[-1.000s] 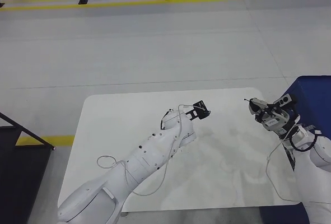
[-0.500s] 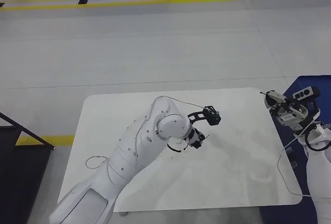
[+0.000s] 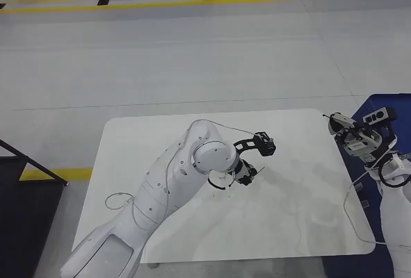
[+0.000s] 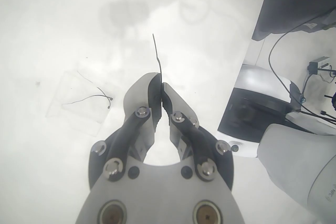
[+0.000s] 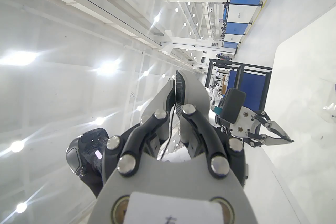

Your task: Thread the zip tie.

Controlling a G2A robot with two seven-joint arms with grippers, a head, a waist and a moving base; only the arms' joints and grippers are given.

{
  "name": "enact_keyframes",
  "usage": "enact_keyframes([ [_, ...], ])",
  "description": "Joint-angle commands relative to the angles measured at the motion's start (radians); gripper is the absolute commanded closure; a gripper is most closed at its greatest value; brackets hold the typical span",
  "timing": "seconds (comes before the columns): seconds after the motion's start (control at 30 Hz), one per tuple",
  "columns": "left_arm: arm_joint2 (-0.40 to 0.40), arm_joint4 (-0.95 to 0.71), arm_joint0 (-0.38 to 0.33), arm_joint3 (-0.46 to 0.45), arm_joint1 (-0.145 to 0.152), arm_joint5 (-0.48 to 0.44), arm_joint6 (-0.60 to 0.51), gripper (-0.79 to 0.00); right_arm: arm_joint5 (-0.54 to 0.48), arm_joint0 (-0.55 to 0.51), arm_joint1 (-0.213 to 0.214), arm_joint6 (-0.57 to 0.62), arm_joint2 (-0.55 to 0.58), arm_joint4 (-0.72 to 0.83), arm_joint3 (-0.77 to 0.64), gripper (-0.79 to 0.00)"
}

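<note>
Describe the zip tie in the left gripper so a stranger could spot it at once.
Find the white table, then the left gripper over its middle. The zip tie is the thin black strip pinched in its shut jaws, poking out beyond them; the other thin strands lie flat in a clear bag.

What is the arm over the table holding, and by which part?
A thin black zip tie, pinched by its strap in the left gripper fingers. The pointed tail sticks out beyond the fingertips, and the other end is hidden.
</note>
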Motion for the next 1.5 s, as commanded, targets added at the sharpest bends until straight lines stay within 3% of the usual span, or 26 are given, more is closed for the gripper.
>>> enact_keyframes([
  [0.0,0.0,0.0,0.0,0.0,0.0,0.0,0.0,0.0,0.0,0.0,0.0,0.0,0.0,0.0,0.0,0.0],
  [0.13,-0.021,-0.088,0.029,0.009,0.003,-0.008,0.012,0.0,-0.04,-0.003,-0.002,-0.008,-0.004,-0.008,-0.03,0.0],
  [0.27,-0.062,-0.378,0.049,0.0,0.034,0.076,-0.076,0.0,-0.425,-0.055,-0.011,-0.051,-0.029,-0.178,-0.084,0.0],
  [0.37,-0.052,-0.511,0.033,-0.036,0.069,0.168,-0.168,0.0,-0.509,-0.08,-0.018,-0.091,-0.061,-0.205,-0.053,0.0],
  [0.53,-0.018,-0.835,0.005,-0.006,0.13,0.179,-0.168,0.0,-0.531,-0.096,-0.022,-0.145,-0.084,-0.236,-0.066,0.0],
  [0.9,-0.016,-0.876,0.01,-0.01,0.133,0.171,-0.165,0.0,-0.534,-0.104,-0.022,-0.132,-0.09,-0.23,-0.087,0.0],
  [1.0,-0.003,-1.022,0.018,-0.017,0.138,0.194,-0.168,0.0,-0.591,-0.138,-0.016,-0.082,-0.073,-0.311,-0.128,0.0],
  [1.17,0.102,-1.022,-0.13,-0.032,0.163,0.401,-0.168,0.0,-0.588,-0.174,-0.004,-0.02,-0.07,-0.467,-0.171,0.0],
  [1.33,0.26,-1.047,-0.274,-0.001,0.189,0.637,-0.168,0.0,-0.482,-0.171,0.01,0.079,-0.07,-0.486,-0.186,0.0],
  [1.47,0.286,-1.052,-0.309,0.012,0.194,0.662,-0.168,0.0,-0.479,-0.17,0.011,0.08,-0.066,-0.488,-0.185,0.0],
])
